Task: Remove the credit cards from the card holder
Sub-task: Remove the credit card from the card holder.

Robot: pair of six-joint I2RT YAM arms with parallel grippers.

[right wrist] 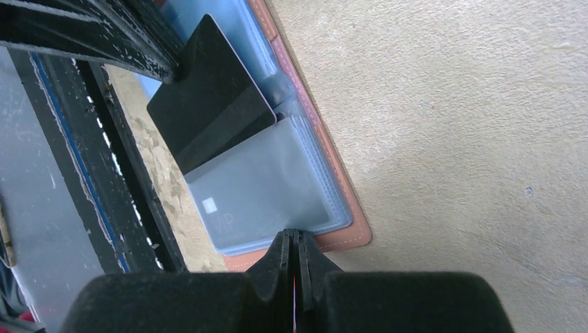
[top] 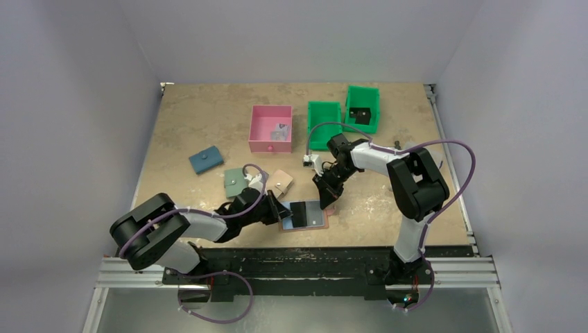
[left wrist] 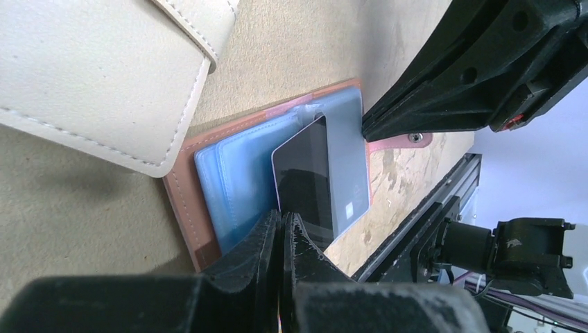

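With the card holder (left wrist: 182,202) lying open on the counter (left wrist: 291,62), blue lining up, the left end effector (left wrist: 281,220) is pinched tight on one edge of the black card (left wrist: 305,173). That card juts straight ahead of its tips, over the lining. The grey card (right wrist: 263,187) sits in a clear pocket directly ahead of the right end effector (right wrist: 294,239), partly under the black card. The right end effector is closed with nothing gripped, tips at the holder's brown edge. A beige wallet (left wrist: 90,76) lies ahead-left of the left end effector, just beside the holder.

Black card (left wrist: 305,177) edge — in left hand (left wrist: 283,216).
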